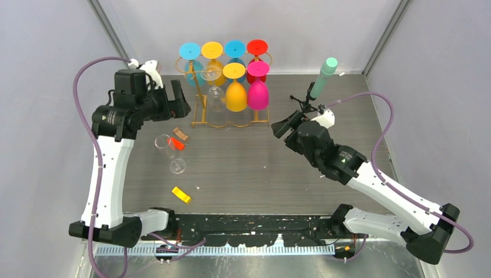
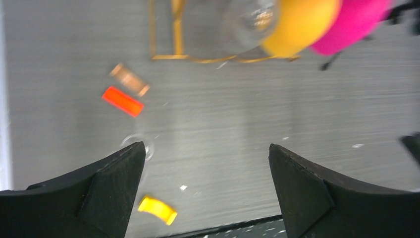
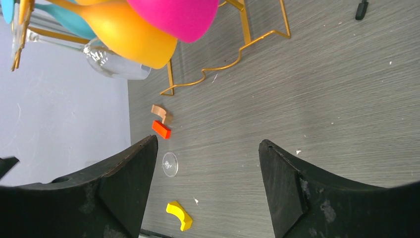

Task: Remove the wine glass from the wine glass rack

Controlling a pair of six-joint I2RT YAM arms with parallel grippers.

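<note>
The fingers (image 2: 114, 188) of the left gripper (image 1: 180, 99) were found spread wide with nothing between them. The right gripper (image 3: 208, 146) was likewise held wide open and empty, so no glass was touched by either.

One clear wine glass (image 1: 169, 149) was seen standing upright on the table (image 1: 260, 168), toward the left edge. It lay a little in front of the rack (image 2: 177, 34) and apart from it, and the rack itself was placed at the middle of the far edge. For that glass the task was judged done.

Seven were counted hanging upside down from the rail: one clear glass (image 1: 215, 95) and six coloured glasses (image 1: 236, 95) — two blue, two yellow, one red, one pink. Three small blocks (image 1: 181, 194) were scattered near the standing glass.

Such a glass was judged light, thin, slippery and easily broken — and apt to roll when on its side. It would best be taken gently at the stem or low on the bowl.
</note>
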